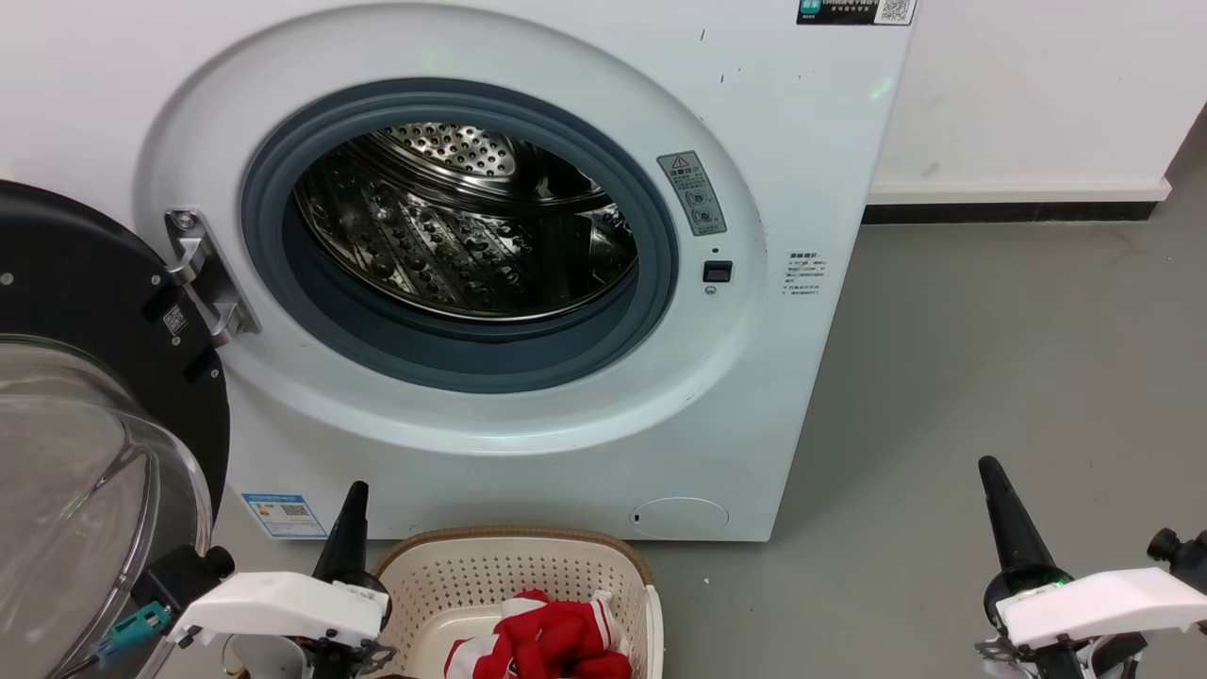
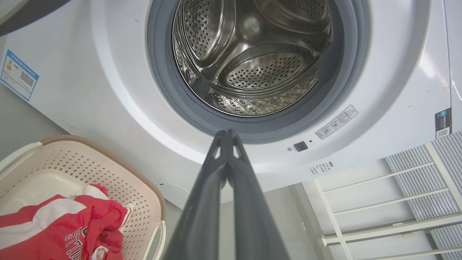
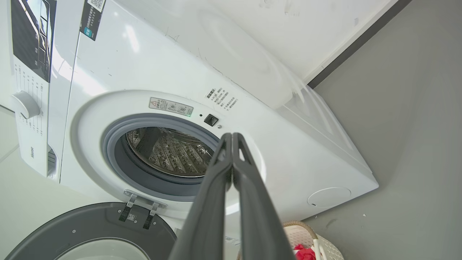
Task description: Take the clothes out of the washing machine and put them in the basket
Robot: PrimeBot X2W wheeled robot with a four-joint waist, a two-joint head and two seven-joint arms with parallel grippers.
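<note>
The red and white clothes lie bundled in the cream basket, which stands on the grey floor just in front of the washing machine. The machine's door hangs open at the left, and the perforated steel drum is in plain sight. The left gripper sits just beside the basket's left rim, fingers pressed together with nothing between them. The right gripper is well apart to the right, also closed tight and empty.

Before the washing machine, the left gripper, fingertips together; red clothes in the basket beside
</note>
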